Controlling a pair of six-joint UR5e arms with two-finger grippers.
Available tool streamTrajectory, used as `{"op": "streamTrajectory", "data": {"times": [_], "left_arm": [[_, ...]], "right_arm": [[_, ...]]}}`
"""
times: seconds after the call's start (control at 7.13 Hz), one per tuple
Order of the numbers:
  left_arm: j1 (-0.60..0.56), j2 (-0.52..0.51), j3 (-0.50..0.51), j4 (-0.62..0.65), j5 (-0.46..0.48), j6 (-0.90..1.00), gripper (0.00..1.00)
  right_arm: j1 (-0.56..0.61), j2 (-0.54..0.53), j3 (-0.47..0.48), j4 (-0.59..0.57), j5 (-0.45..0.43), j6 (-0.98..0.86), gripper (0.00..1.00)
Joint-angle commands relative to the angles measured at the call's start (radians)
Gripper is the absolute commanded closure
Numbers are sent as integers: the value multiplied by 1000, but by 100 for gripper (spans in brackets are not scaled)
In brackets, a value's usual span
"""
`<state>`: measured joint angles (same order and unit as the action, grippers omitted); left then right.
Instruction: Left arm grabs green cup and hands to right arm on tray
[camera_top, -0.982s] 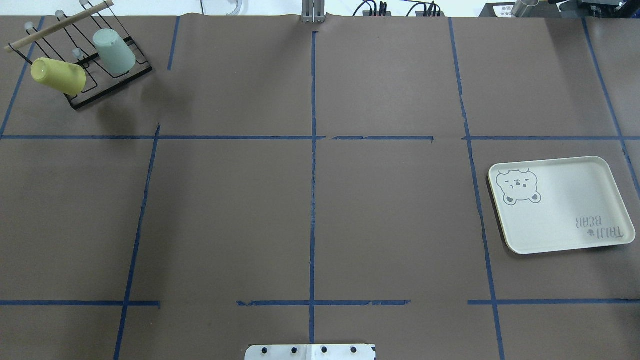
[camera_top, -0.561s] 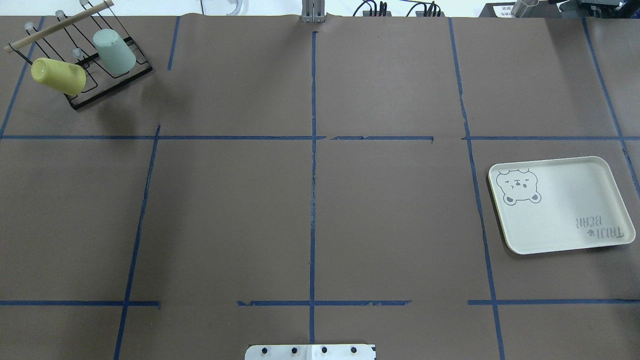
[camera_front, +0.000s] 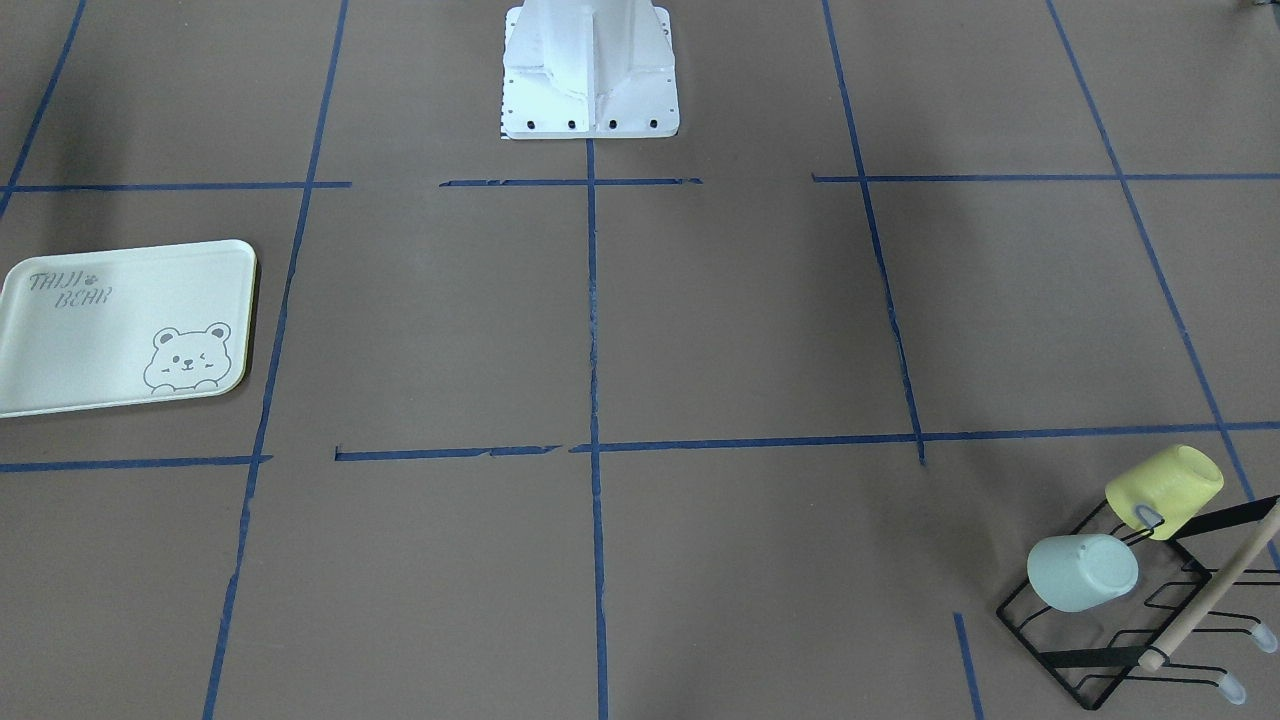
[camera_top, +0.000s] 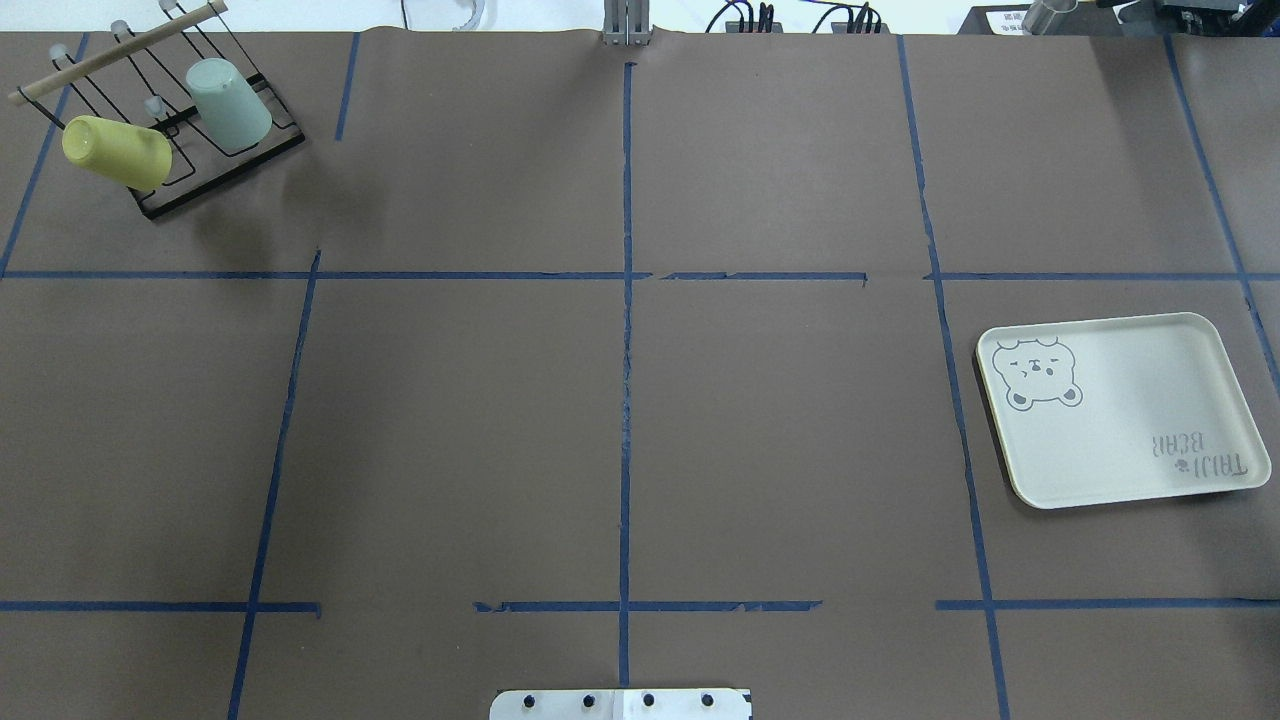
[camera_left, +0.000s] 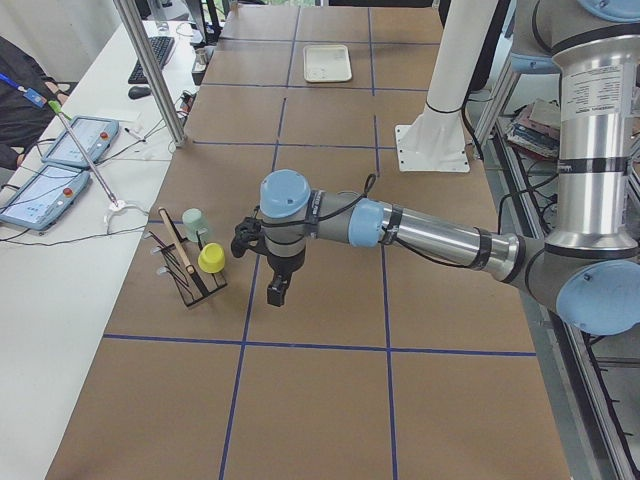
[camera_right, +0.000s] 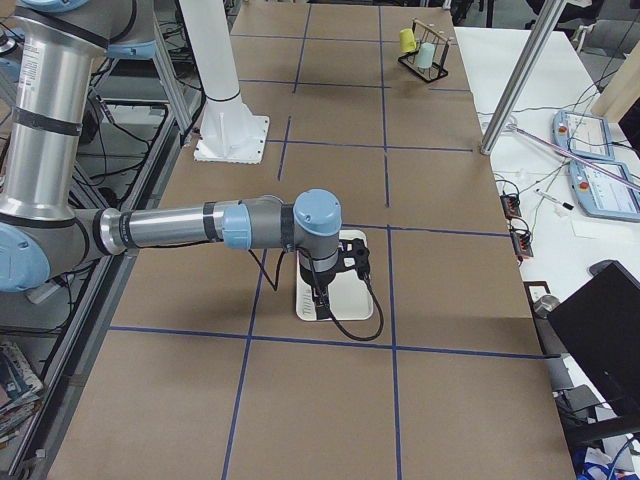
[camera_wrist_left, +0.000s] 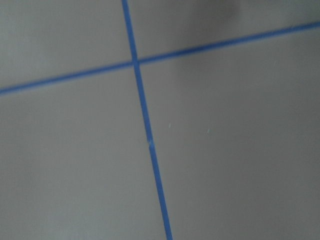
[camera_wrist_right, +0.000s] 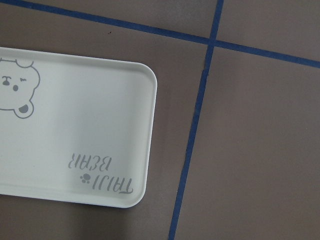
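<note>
The green cup (camera_top: 228, 105) hangs mouth-down on a black wire rack (camera_top: 225, 165) at the far left of the table; it also shows in the front view (camera_front: 1082, 572) and the left side view (camera_left: 194, 223). The tray (camera_top: 1120, 410) lies empty at the right, and the right wrist view shows its corner (camera_wrist_right: 75, 125). My left gripper (camera_left: 275, 297) hangs above the table just beside the rack, apart from the cup; I cannot tell if it is open. My right gripper (camera_right: 322, 300) hangs over the tray (camera_right: 358, 300); I cannot tell if it is open.
A yellow cup (camera_top: 117, 152) hangs on the same rack, next to the green cup, under a wooden bar (camera_top: 120, 48). The white robot base (camera_front: 590, 70) stands at the table's near middle. Blue tape lines cross the brown table. The left wrist view shows only table and tape.
</note>
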<state>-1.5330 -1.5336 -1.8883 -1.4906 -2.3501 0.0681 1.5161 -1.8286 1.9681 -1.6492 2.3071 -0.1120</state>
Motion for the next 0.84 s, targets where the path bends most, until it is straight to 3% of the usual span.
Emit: {"op": "streamTrajectory", "data": {"times": [0.0,0.14,0.28,0.7], "left_arm": [[23,-86,9,-66,-1,-129,0],[103,-100,18,-113,3,-204,0],[176,-182,44,-122,8,-258,0],[278,-379,164,-126,128,-258,0]], "right_arm": [[-1,0,0,0,-2,0,0],[1,0,0,0,-2,0,0],[-1,0,0,0,-2,0,0],[1,0,-2,0,-2,0,0]]}}
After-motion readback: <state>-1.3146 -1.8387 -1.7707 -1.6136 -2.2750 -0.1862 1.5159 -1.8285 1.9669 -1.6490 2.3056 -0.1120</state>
